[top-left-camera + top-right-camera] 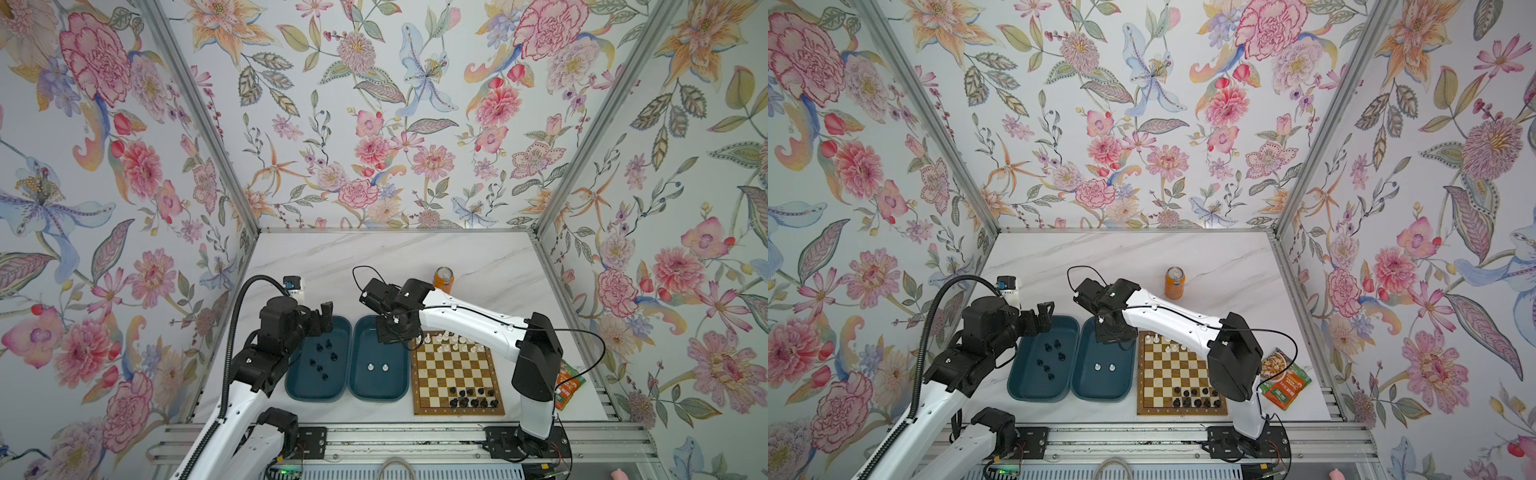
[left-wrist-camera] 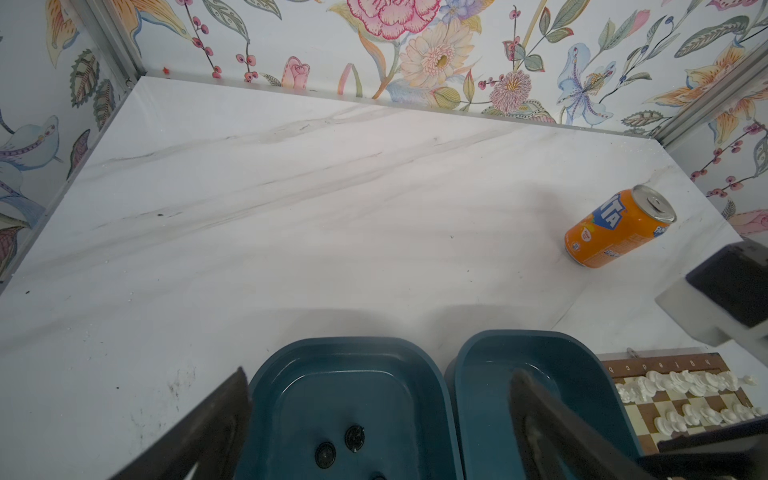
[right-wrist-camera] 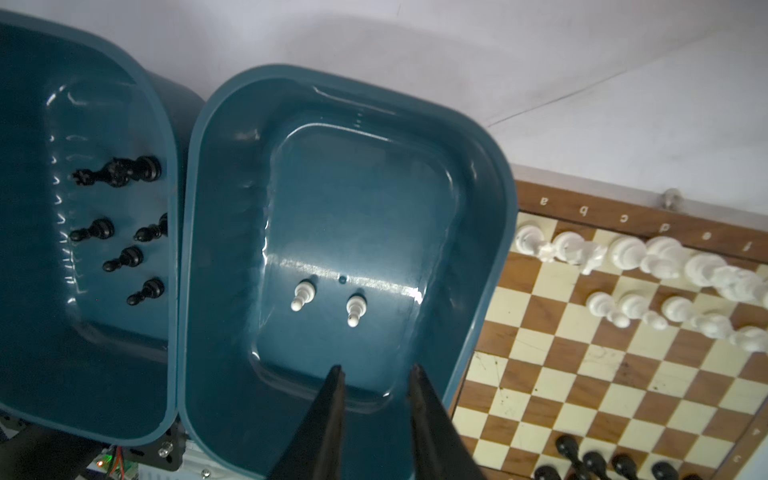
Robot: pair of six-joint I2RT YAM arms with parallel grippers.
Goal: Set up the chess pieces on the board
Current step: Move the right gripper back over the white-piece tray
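Bring your right claw, tips slightly apart and empty, straight down over one white pawn and pinch softly; your left claw hangs wide apart.

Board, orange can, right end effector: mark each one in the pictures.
board [image 1: 455, 370]: in a top view, on a bare square near its middle.
orange can [image 1: 443, 280]: in a top view, on its orange side wall.
right end effector [image 3: 376, 368]: right wrist view, midway between its fingertips.
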